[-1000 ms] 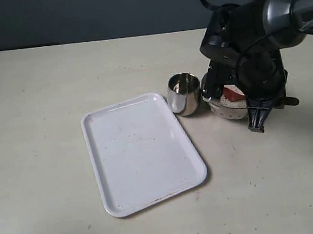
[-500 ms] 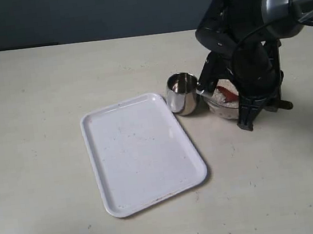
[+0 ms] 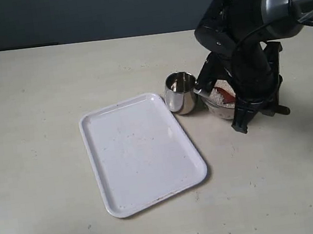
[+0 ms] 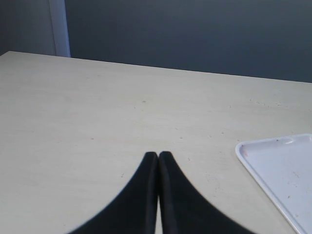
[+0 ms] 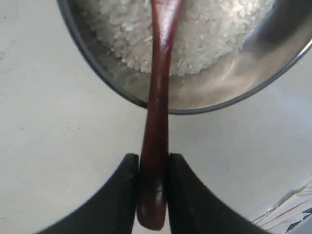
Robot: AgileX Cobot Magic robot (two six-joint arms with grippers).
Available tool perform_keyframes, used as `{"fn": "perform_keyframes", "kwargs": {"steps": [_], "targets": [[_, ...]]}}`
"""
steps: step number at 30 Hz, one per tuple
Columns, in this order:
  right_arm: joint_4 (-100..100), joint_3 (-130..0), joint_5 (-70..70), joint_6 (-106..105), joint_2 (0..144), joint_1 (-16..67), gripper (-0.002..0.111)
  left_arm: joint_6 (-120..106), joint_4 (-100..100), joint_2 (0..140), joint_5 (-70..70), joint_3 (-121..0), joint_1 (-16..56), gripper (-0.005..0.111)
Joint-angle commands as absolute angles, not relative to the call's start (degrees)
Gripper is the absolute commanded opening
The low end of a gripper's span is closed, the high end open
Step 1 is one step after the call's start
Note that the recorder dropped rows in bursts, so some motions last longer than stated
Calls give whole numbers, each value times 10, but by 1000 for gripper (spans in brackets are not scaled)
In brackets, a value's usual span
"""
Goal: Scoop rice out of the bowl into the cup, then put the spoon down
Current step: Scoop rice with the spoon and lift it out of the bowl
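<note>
Spoon pinched by the right gripper, head in the rice
The jaws clamp the slim handle near its end; ahead of them the head is buried in rice filling the bowl. Stiff, light wood, probably slick; loose grains spill, so carry it level. The cup stands just beside the bowl, contents unclear. Left gripper is pressed together, empty

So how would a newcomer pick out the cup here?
Start at the big white tray. Just past its far right corner stands the cup, a small shiny steel tumbler. It is narrower than the bowl beside it, which holds rice and a spoon.
</note>
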State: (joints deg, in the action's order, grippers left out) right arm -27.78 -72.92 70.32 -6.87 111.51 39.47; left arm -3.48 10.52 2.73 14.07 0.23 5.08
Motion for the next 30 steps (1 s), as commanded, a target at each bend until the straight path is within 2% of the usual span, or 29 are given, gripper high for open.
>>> {"fn": "perform_keyframes", "kwargs": {"steps": [1, 7, 30], "targets": [[-242, -734, 700, -59, 1115, 371, -1, -31, 105, 27, 133, 0, 51, 1], [-187, -734, 700, -71, 1115, 333, -1, -31, 105, 27, 133, 0, 51, 1], [-187, -734, 700, -76, 1115, 333, -1, -31, 105, 27, 133, 0, 51, 1]]}}
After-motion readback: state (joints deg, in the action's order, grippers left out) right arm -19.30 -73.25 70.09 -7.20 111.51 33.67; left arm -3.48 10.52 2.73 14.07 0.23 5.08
